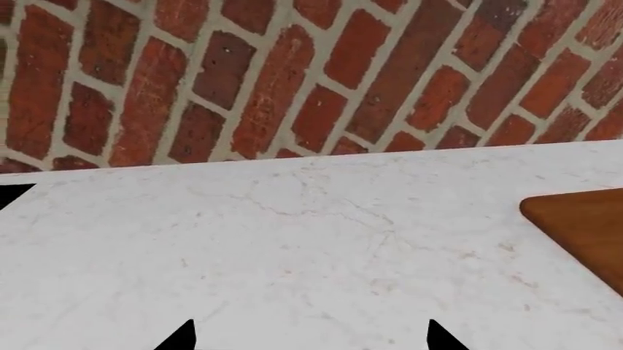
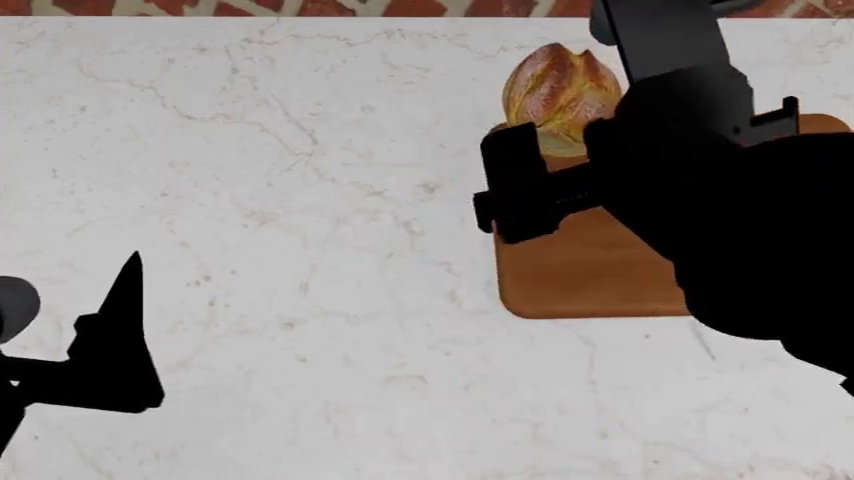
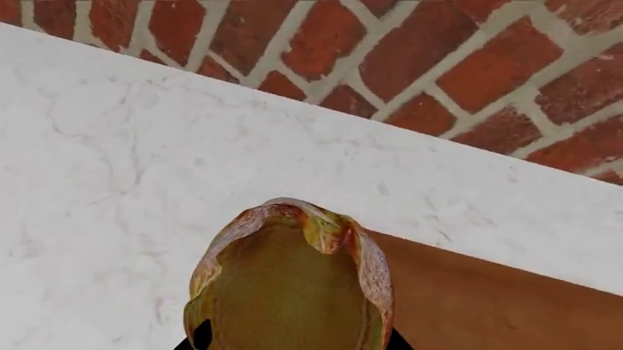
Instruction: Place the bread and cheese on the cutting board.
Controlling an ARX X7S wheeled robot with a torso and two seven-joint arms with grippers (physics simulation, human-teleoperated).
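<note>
Two jaws of the right gripper (image 3: 292, 343) were clamped on the bread (image 2: 561, 92), held at the cutting board (image 2: 587, 265)'s far corner, so releasing there risked it rolling onto the table (image 2: 267, 200); the left gripper (image 1: 309, 337) stood apart, empty.

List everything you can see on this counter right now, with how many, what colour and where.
bread: one, golden-brown with reddish crust, at the far edge of the cutting board, between the right end effector's fingers in the right wrist view.
cutting board: one, reddish-brown wood, right of centre on the counter, partly hidden by the right arm.
counter: one, white marble with faint veins.
brick wall: one, red brick with grey mortar, behind the counter.
cheese: none in view.
left end effector: one, black, over bare counter at the near left, fingertips apart, holding nothing.
right end effector: one, black, around the bread above the board's far edge.
</note>
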